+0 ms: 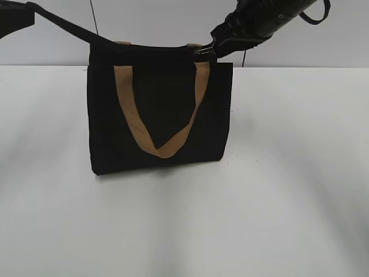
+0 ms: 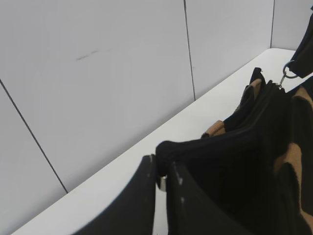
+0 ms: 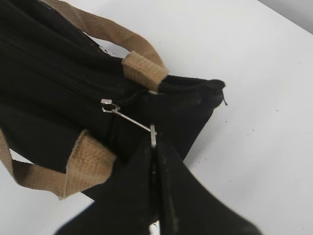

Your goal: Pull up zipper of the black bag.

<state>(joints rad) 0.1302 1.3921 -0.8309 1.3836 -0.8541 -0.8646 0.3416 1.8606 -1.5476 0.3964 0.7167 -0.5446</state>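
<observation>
**Both grippers clamped: ring in the right, bag end in the left**

The black bag [image 1: 161, 115] is standing upright on the white table [image 1: 288, 202], front face toward the exterior camera, with a tan strap handle [image 1: 158, 115] drooping in a V across it.

The right gripper [image 3: 153, 142] is sitting closed at the bag's right top corner, its jaws pinching the small silver ring of the zipper [image 3: 111, 107]. In the right wrist view the thin metal link is running taut from the slider to the jaws, so the pull is already under tension. The slider is lying just beside the tan strap tab near that end of the bag.

The left gripper [image 2: 161, 176] is also closed, clamping a fold of black fabric at the opposite top end, seemingly anchoring the bag.

Judgement: the grasp step looks complete and the pull step is finished. I cannot tell how much of the zip line is closed.

The next move calls for drawing the ring steadily along the zip line while the left side is bracing, keeping the pull in line with the teeth so the ring is not slipping out of the jaws.
</observation>
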